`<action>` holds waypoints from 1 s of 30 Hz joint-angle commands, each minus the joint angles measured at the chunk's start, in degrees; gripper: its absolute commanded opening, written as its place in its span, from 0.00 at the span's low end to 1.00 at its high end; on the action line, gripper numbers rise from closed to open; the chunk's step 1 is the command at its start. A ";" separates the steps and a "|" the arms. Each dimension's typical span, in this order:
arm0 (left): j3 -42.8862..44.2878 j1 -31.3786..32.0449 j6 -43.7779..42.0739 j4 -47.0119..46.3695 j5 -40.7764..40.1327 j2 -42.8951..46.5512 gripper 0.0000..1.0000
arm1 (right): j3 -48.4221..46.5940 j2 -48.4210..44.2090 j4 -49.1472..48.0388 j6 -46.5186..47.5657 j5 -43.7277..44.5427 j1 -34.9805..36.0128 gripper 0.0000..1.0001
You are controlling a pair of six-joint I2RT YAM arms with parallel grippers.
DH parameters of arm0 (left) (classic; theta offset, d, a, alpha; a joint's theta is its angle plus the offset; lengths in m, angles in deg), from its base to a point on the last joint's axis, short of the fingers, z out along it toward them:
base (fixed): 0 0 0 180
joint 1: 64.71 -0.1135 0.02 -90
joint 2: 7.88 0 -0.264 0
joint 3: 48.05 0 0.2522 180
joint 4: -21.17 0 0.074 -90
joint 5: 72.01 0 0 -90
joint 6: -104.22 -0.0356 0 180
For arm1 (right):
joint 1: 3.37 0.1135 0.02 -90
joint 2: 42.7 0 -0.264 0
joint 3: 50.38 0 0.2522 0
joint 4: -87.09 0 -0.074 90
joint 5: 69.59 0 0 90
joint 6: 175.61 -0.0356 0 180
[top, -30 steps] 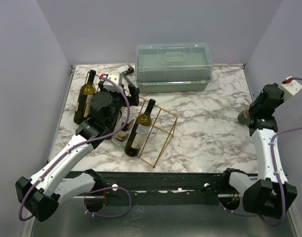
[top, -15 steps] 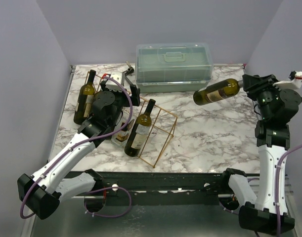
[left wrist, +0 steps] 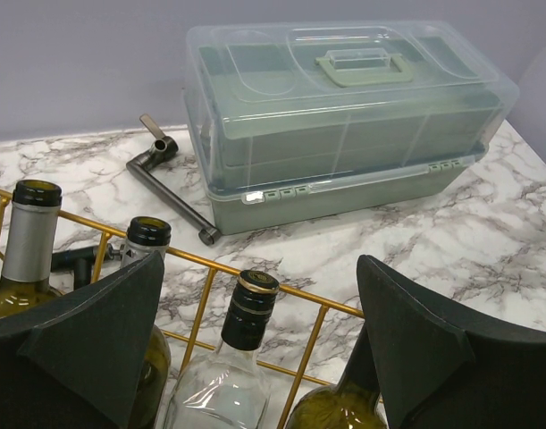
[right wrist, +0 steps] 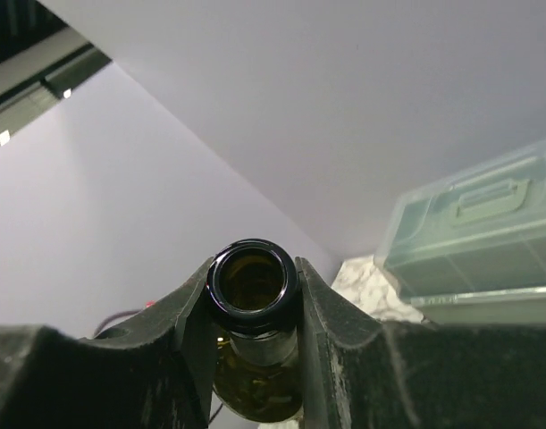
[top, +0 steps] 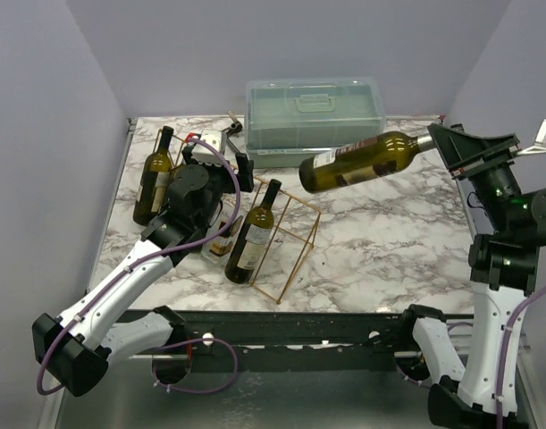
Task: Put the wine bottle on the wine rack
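My right gripper (top: 439,143) is shut on the neck of a dark green wine bottle (top: 362,161) and holds it nearly level, high above the table, base pointing left. In the right wrist view the bottle's open mouth (right wrist: 253,282) sits between the gripper (right wrist: 253,299) fingers. The gold wire wine rack (top: 297,234) lies left of centre with a green bottle (top: 252,238) and a clear bottle (top: 221,234) leaning in it. My left gripper (top: 226,168) is open above the rack's far end. In the left wrist view the gripper (left wrist: 259,357) straddles the clear bottle's neck (left wrist: 247,313) and the rack bar (left wrist: 295,295) without touching.
A translucent green lidded box (top: 314,121) stands at the back centre and also shows in the left wrist view (left wrist: 344,116). A black metal crank tool (left wrist: 170,189) lies left of the box. Another dark bottle (top: 155,174) stands at the rack's far left.
My right arm has swung up and carried the bottle from the table's right edge leftward to above the middle. My left arm has hardly moved.
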 commanded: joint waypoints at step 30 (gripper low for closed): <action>0.52 -0.29 -0.12 0.44 -0.62 -1.13 0.90 | -2.25 11.97 8.03 7.69 1.18 32.58 0.01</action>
